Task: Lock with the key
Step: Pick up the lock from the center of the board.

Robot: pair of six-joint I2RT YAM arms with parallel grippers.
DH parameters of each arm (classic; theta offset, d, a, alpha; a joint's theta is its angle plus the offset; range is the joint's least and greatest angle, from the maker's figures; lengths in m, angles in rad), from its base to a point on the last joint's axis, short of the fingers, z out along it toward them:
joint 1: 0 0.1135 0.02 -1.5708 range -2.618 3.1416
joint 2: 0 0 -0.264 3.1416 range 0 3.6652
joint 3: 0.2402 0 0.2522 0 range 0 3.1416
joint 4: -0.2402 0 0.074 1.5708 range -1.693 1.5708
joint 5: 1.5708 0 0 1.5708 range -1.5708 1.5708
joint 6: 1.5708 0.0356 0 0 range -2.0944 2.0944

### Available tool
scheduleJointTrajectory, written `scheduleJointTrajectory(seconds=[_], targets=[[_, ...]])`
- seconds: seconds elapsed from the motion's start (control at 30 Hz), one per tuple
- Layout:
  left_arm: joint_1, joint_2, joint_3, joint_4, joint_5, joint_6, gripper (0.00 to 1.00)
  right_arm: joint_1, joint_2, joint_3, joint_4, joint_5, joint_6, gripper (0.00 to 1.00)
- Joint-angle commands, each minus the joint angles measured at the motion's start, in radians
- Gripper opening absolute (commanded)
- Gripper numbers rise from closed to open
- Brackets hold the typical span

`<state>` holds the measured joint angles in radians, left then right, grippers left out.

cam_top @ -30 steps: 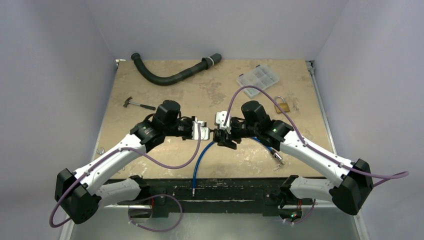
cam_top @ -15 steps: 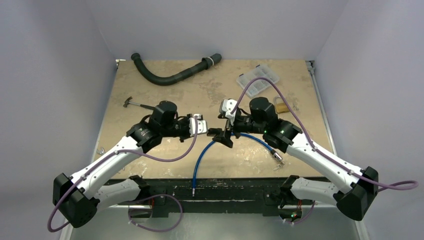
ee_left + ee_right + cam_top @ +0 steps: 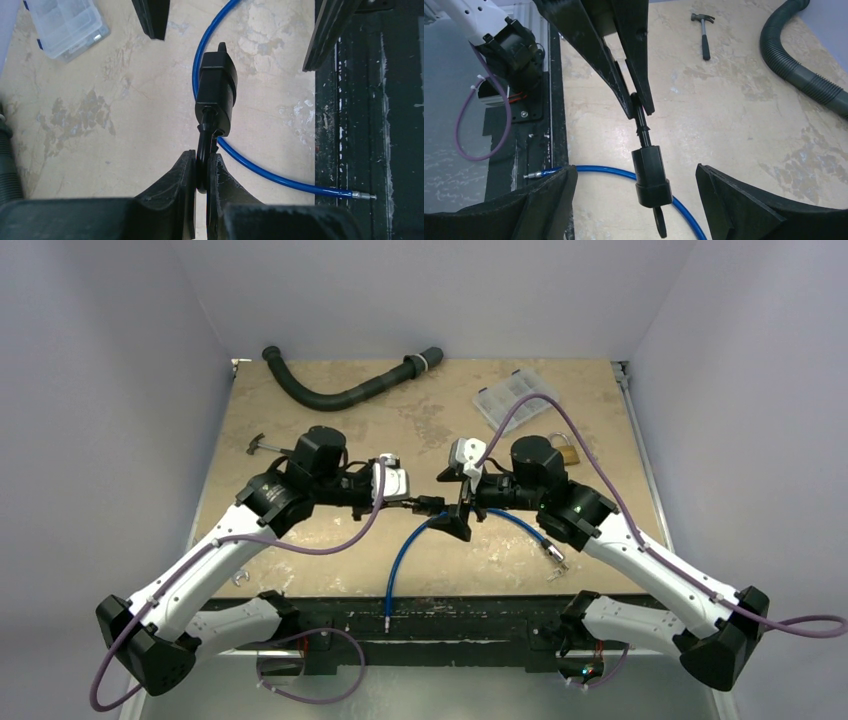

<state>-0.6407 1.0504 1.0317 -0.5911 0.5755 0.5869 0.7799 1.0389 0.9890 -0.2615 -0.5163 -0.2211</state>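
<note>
A black lock body (image 3: 216, 95) hangs in the air above the table, also in the right wrist view (image 3: 651, 175) and the top view (image 3: 437, 506). My left gripper (image 3: 202, 172) is shut on a thin black stem (image 3: 640, 120) that sticks out of the lock's end. A flat black tab (image 3: 659, 222) sticks out of the other end; which part is the key I cannot tell. My right gripper (image 3: 639, 200) is open, its fingers (image 3: 549, 200) wide on both sides of the lock, not touching it. A blue cable (image 3: 400, 550) lies on the table below.
A brass padlock (image 3: 565, 451) lies at the right, behind the right arm. A clear organiser box (image 3: 515, 397), a dark corrugated hose (image 3: 340, 392) and a small hammer (image 3: 270, 447) lie farther back. A small metal fitting (image 3: 555, 558) lies near the front edge.
Both arms have risen. The left gripper still holds the lock, and the right gripper's jaws now stand wide around it.
</note>
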Motion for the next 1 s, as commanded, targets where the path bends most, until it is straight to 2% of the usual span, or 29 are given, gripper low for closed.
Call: scheduleJointTrajectory(seconds=[0.0,0.1,0.3,0.57,0.67,0.97], targets=[[0.007,0.002,0.151,-0.033,0.105,0.016,0.00,0.004,-0.009,0.027,-0.003,0.034,0.035,0.99],[0.008,0.002,0.179,-0.040,0.139,0.008,0.00,0.004,0.009,0.028,-0.009,-0.011,0.049,0.99],[0.007,0.016,0.238,-0.037,0.164,-0.056,0.00,0.004,0.004,0.031,0.001,-0.096,-0.038,0.99],[0.008,0.024,0.273,-0.038,0.200,-0.121,0.00,0.004,0.012,0.027,0.001,-0.129,-0.069,0.97],[0.008,0.024,0.276,-0.041,0.217,-0.138,0.00,0.004,0.013,0.025,0.001,-0.144,-0.076,0.91],[0.026,0.020,0.271,-0.004,0.222,-0.200,0.00,0.004,0.013,0.013,0.010,-0.155,-0.052,0.62]])
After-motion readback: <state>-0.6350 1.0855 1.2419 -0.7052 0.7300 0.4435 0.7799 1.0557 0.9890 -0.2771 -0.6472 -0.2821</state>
